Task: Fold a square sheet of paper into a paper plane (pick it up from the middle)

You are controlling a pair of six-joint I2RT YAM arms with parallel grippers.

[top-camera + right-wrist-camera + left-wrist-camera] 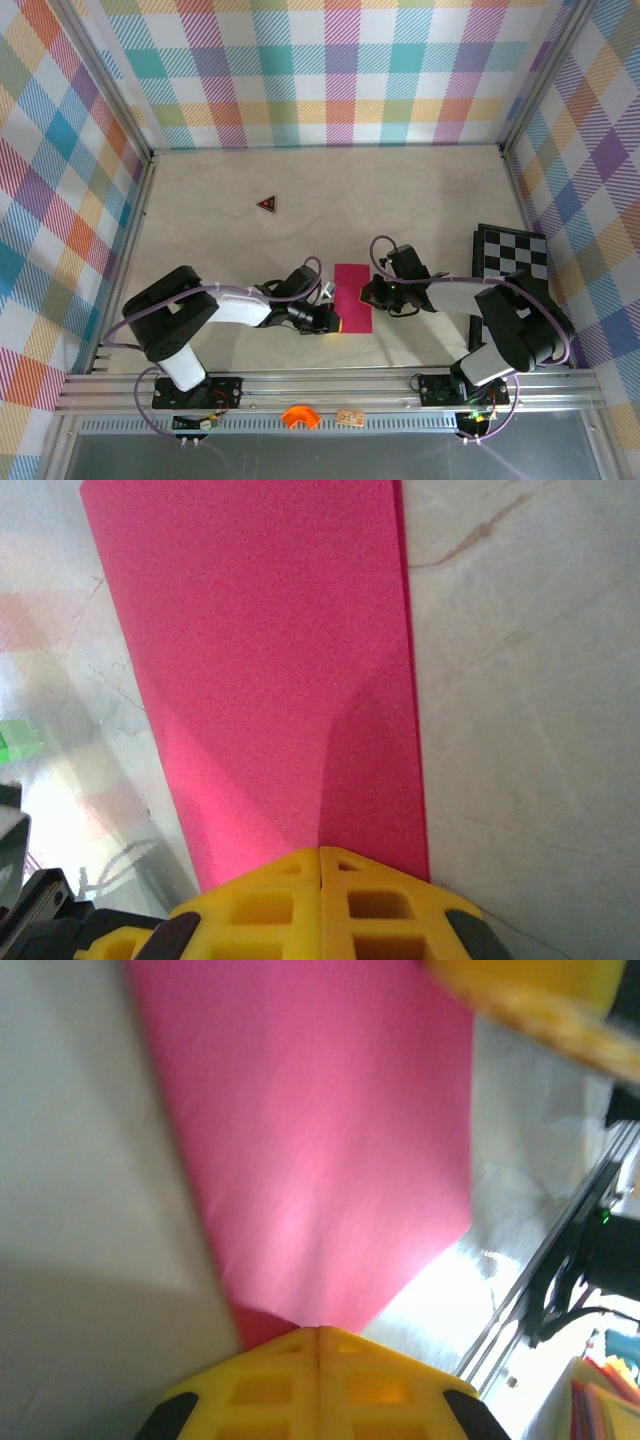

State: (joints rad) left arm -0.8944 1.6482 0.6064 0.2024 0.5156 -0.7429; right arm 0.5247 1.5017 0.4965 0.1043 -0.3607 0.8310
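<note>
The magenta-pink sheet of paper (352, 297) lies as a tall narrow rectangle, seemingly folded in half, on the table between the two arms. My left gripper (333, 318) meets its near left edge. In the left wrist view the yellow jaws are pressed together at the gripper tip (318, 1330), and the paper (320, 1140) spreads out from them. My right gripper (368, 296) is at the paper's right edge. Its tip (320, 850) is closed too, with the sheet (270, 660) fanning away from the jaws and lying flat there.
A black-and-white checkerboard (510, 255) lies at the right, beside the right arm. A tiny dark red triangle (267, 204) sits farther back on the left. The aluminium rail (330, 385) runs along the near edge, with an orange piece (298, 416) below it.
</note>
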